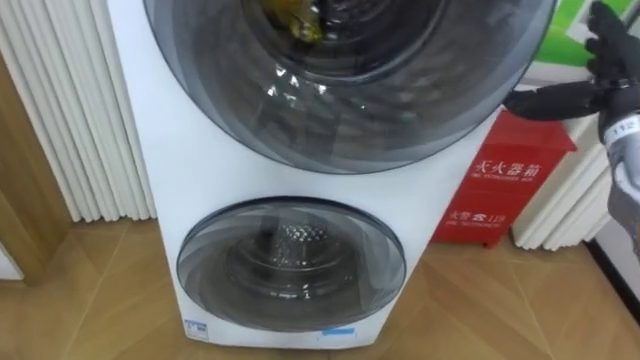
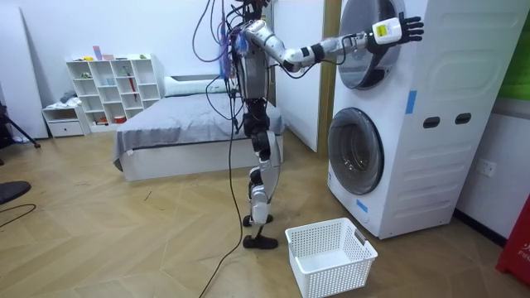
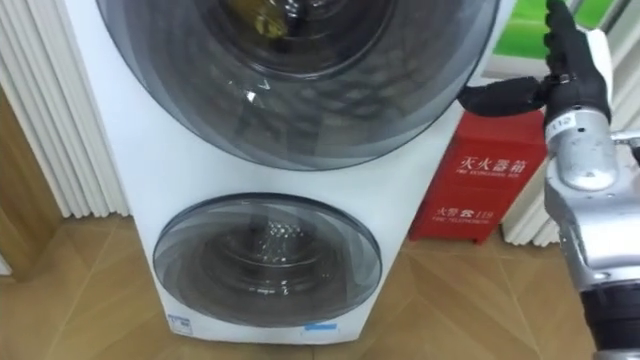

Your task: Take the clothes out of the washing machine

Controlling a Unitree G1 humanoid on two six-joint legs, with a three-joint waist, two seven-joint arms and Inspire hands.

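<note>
— How's the light?
— Bright and even; the white walls (image 2: pixel 99 29) glow in the room view's upper left.
— Any glare?
— Small white glints on the upper door (image 1: pixel 285 85) at top centre, and pale streaks across the lower door (image 1: pixel 290 290). A soft shadow lies beneath the basket (image 2: pixel 330 252).

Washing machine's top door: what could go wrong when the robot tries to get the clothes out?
1. The right robot hand is open, with just its thumb at the edge of the shut upper door, so it might slip off instead of pulling it open.
2. The white basket sits on the floor by the robot's feet, far below that door, so the yellowish clothes inside could miss it and land on the floor.
</note>
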